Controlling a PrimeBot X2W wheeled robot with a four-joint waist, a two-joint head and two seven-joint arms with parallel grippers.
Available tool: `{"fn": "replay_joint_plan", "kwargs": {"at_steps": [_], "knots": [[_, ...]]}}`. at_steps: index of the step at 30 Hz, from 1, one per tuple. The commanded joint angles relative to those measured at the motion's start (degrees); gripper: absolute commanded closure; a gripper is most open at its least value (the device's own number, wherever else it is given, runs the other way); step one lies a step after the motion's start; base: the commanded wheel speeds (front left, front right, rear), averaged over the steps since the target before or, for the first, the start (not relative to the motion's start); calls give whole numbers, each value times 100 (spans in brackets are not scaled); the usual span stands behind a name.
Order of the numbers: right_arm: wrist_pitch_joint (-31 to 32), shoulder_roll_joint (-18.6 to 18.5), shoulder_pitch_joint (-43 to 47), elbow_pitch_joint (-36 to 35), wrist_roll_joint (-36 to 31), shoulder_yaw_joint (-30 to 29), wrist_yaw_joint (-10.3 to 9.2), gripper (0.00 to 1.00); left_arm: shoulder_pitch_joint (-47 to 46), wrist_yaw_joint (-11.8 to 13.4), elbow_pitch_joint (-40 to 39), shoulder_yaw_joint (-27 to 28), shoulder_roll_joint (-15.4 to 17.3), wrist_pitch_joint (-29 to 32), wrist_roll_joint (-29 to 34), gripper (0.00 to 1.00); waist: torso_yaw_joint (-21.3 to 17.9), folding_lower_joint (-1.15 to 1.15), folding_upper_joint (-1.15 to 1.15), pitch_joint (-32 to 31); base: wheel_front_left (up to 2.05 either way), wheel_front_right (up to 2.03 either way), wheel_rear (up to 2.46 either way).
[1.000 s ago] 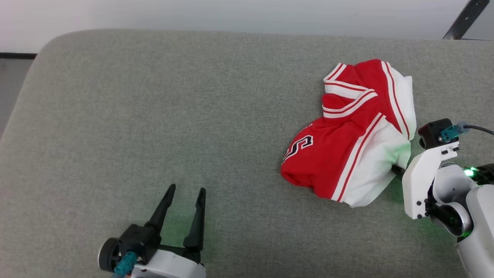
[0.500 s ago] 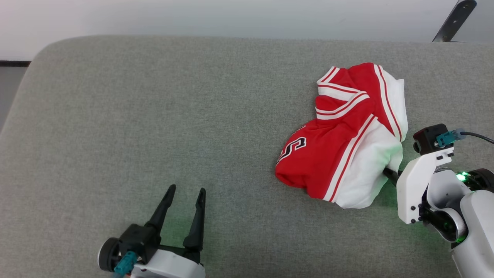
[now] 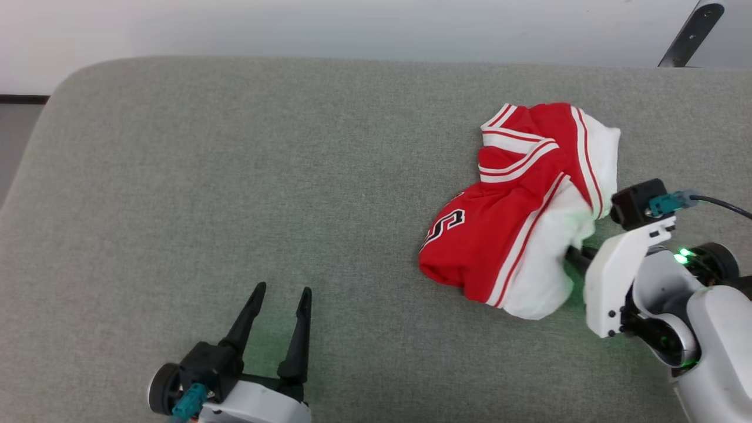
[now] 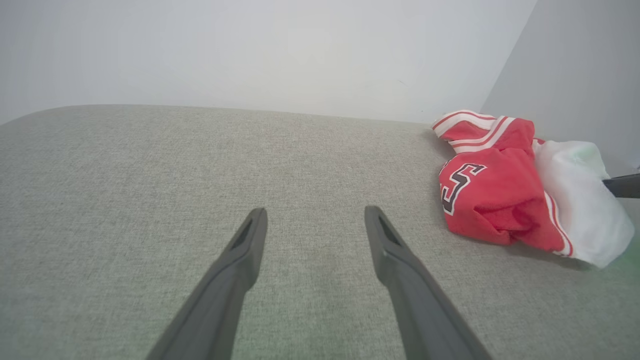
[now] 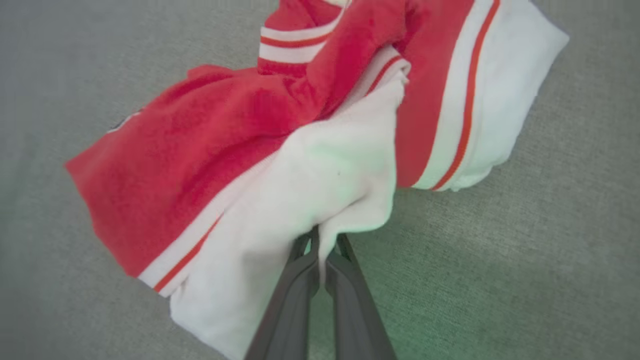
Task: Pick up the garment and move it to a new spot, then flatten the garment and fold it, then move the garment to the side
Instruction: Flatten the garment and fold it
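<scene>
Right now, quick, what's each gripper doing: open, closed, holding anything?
Left gripper: open, holding nothing.
Right gripper: shut on a white fold of the garment.

The right gripper, clamped on the garment's white edge, has pushed toward 9 o'clock, crumpling that white side tighter against the red part; the head view also shifted slightly.
</scene>
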Motion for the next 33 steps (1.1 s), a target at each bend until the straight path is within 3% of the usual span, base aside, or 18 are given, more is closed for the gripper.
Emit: {"fn": "replay_joint_plan", "kwargs": {"at_steps": [1, 6, 17, 20, 23, 24, 25, 30, 33], "knots": [[22, 33, 25, -93, 58, 47, -6, 100, 7, -11, 7, 9, 6, -2, -28, 0, 7, 0, 0, -5, 0, 0, 0], [277, -3, 140, -415, 124, 130, -6, 100, 24, -11, 1, 7, -4, -2, -36, 0, 35, 0, 0, -17, 0, 0, 0], [687, -297, 559, -823, -355, -441, -6, 100, 36, -11, -15, 51, -20, -2, -59, 0, 6, 0, 0, 24, 0, 0, 0], [662, -270, 630, -823, -491, -588, -6, 78, 11, -11, -17, 51, -17, -2, -60, 0, -31, 0, 0, 49, 0, 0, 0], [631, -218, 651, -829, -545, -648, -6, 81, -5, -11, -12, 42, 6, -2, -63, 0, -67, 0, 0, 66, 0, 0, 0], [604, -208, 650, -834, -578, -667, -6, 79, -7, -11, -11, 44, 13, -2, -64, 0, -79, 0, 0, 72, 0, 0, 0], [592, -196, 648, -830, -598, -672, -6, 68, -9, -11, -13, 48, 17, -2, -66, 0, -90, 0, 0, 74, 0, 0, 0], [544, -154, 645, -808, -649, -681, -6, 66, -18, -11, -11, 38, 33, -2, -67, 0, -114, 0, 0, 80, 0, 0, 0], [513, -144, 636, -779, -678, -687, -6, 55, -25, -11, -16, 27, 44, -2, -74, 0, -118, 0, 0, 86, 0, 0, 0]]}}
